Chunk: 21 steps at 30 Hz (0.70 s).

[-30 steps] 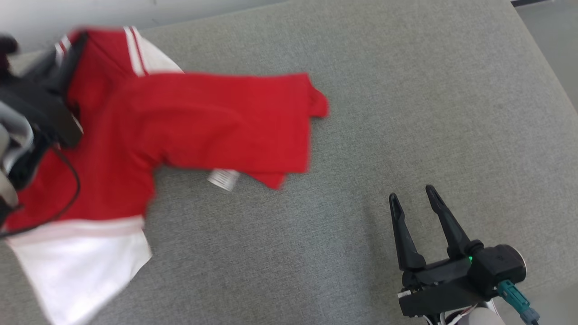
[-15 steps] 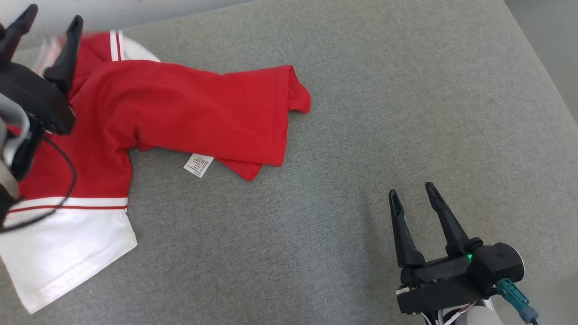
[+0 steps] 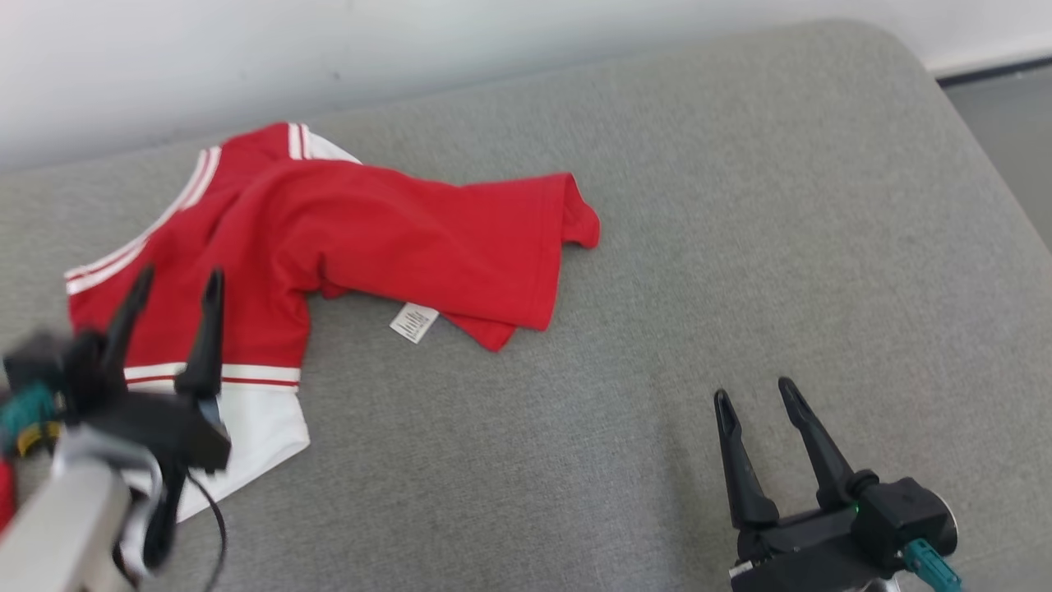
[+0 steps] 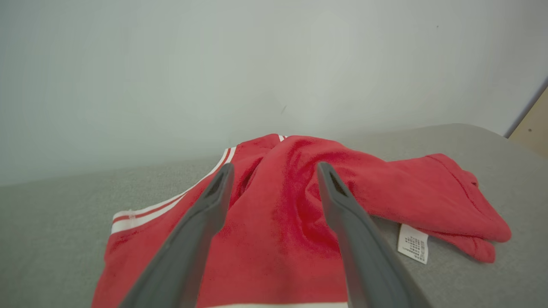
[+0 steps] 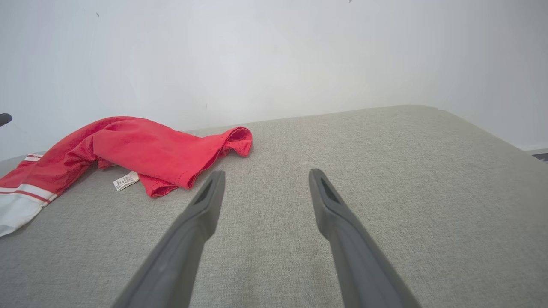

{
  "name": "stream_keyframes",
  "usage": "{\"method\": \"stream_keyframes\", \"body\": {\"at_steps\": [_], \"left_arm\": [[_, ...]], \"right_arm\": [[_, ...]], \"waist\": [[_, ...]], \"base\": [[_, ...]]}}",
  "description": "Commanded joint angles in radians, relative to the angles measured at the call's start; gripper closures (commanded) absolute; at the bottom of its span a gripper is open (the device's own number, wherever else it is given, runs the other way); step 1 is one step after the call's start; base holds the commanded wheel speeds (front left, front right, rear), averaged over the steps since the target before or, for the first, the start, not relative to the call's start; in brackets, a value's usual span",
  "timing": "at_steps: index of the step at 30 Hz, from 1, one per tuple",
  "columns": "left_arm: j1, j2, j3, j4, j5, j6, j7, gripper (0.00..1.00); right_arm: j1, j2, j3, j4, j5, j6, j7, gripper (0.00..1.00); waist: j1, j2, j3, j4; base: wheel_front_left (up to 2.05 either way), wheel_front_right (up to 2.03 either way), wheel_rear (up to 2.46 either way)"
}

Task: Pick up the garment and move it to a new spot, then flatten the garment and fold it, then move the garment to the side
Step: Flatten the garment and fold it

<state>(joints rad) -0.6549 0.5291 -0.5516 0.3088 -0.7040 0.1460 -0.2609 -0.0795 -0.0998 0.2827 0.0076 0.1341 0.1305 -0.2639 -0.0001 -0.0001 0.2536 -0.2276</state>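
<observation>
Well over on the left of the grey cushion (image 3: 740,205), the red-and-white garment (image 3: 394,238) lies rumpled, its white label (image 3: 413,321) showing at the near edge. The left gripper (image 3: 182,274) hangs over the garment's near left part, jaws spread and empty. The right gripper (image 3: 753,390) is at near right over bare cushion, well apart from the cloth, jaws also spread. A pale wall (image 3: 246,57) runs along the far side.

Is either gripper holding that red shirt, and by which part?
Nothing is held. The left gripper and right gripper are open; the red shirt lies free on the grey cushion.
</observation>
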Motion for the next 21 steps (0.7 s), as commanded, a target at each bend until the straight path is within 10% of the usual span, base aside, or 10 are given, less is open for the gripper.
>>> {"method": "stream_keyframes", "body": {"at_steps": [1,21], "left_arm": [[0.058,-0.012,0.025,-0.023,0.012,0.013,-0.005,0.00],[0.693,-0.352,0.387,-0.358,0.368,0.005,-0.005,0.00]], "right_arm": [[0.017,-0.007,0.001,0.002,0.009,0.000,-0.001,0.00],[0.132,-0.032,0.017,0.032,0.028,0.000,-0.001,0.00]], "waist": [[0.0001,0.0001,-0.060,0.044],[0.0001,0.0001,-0.231,0.129]], "base": [[0.00,0.00,0.00],[0.00,0.00,0.00]]}}
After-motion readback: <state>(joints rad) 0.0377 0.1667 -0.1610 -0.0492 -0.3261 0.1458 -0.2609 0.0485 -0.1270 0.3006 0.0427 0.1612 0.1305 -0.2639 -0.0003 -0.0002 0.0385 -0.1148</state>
